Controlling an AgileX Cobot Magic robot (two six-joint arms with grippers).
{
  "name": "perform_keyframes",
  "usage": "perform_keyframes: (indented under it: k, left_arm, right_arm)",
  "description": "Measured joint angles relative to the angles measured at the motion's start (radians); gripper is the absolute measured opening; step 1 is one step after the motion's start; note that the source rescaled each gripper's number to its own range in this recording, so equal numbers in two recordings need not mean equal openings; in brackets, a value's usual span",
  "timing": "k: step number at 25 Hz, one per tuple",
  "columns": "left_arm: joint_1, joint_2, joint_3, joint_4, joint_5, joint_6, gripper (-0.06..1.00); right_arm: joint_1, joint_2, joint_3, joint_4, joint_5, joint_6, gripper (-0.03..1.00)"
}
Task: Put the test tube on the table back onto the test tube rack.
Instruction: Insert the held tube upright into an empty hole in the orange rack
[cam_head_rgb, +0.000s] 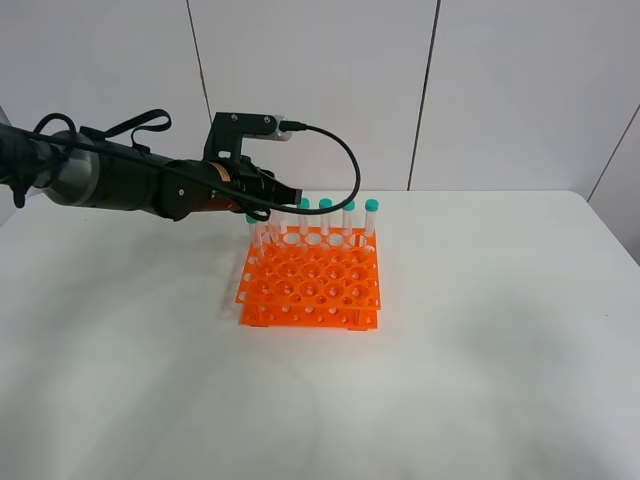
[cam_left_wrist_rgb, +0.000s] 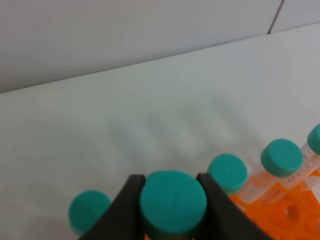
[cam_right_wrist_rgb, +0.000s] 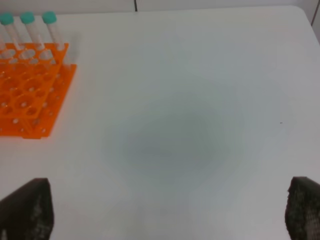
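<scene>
Overhead view: left arm (cam_head_rgb: 120, 180) cut by picture edge. Tips of left jaws and back-left corner of rack (cam_head_rgb: 312, 285) in view. Gripped tube (cam_left_wrist_rgb: 173, 202) not separable there from neighbouring tubes (cam_head_rgb: 348, 225); hole under it not readable. Right arm outside this view.

Left wrist view: cap of gripped tube blurred and hides tube body. Left jaws cut by picture edge. Rack mostly out of picture.

Right wrist view: right jaws only blurred dark tips at two corners, cut by edge. Rack cut by edge. Tube markings too small to read.

- It looked like a lab bench — an orange test tube rack (cam_head_rgb: 312, 288) held teal-capped tubes (cam_head_rgb: 348, 222).
- A plain white table (cam_head_rgb: 480, 360) stood against white wall panels (cam_head_rgb: 310, 80).
</scene>
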Motion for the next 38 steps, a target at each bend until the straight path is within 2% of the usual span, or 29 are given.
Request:
perform_keyframes:
  k: [17, 24, 38]
  left_arm:
    - [-0.017, 0.000, 0.005, 0.006, 0.009, -0.002, 0.00]
    - [-0.017, 0.000, 0.069, 0.004, -0.015, -0.004, 0.00]
    - [-0.020, 0.015, 0.068, 0.007, -0.040, -0.006, 0.00]
  right_arm:
    - [0.000, 0.000, 0.000, 0.003, -0.002, 0.000, 1.00]
    - [0.000, 0.000, 0.000, 0.003, -0.002, 0.000, 1.00]
    - [0.000, 0.000, 0.000, 0.003, -0.003, 0.000, 1.00]
